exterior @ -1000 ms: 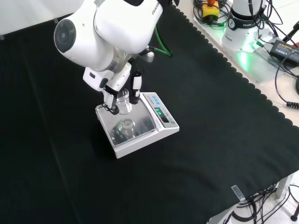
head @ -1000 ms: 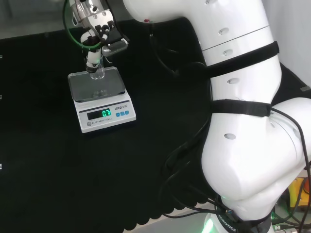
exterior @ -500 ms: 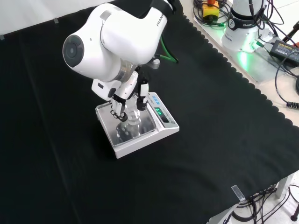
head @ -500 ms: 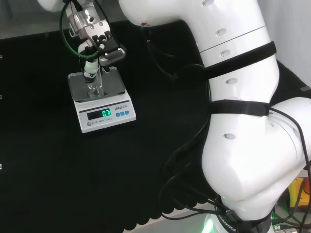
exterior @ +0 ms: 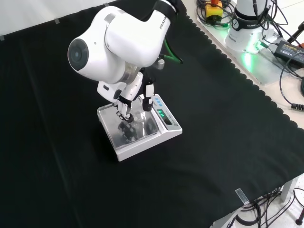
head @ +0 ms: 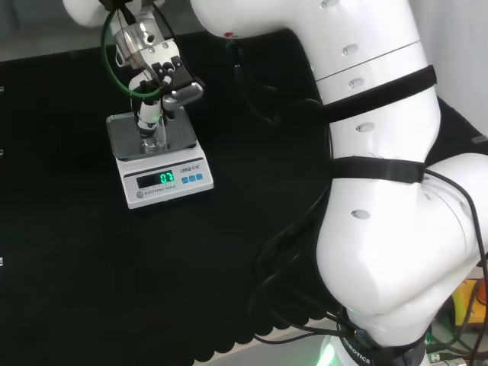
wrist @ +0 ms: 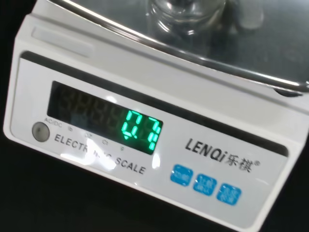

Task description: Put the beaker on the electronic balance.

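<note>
The electronic balance (head: 169,181) is white, with a steel pan (head: 123,136) and a lit green display (wrist: 140,131). In the front view the balance (exterior: 166,120) lies under the arm's big white link. A small clear glass beaker (head: 155,139) stands upright over the middle of the pan. My hand (head: 150,67) reaches down from above with fingers (head: 147,114) curled round the beaker's upper part. In the front view the hand (exterior: 126,99) holds the beaker (exterior: 135,118) above the pan. The wrist view has the beaker's base (wrist: 186,10) at pan level; I cannot tell whether it touches.
Black cloth (head: 91,267) covers the bench around the balance. The arm's white links (head: 381,152) take up the right of the head view. Cables and a power box (exterior: 289,47) lie beyond the cloth's scalloped edge in the front view.
My hand has come down and toward the display with the beaker, from above the pan's back part to low over its middle. The display reading looks the same.
</note>
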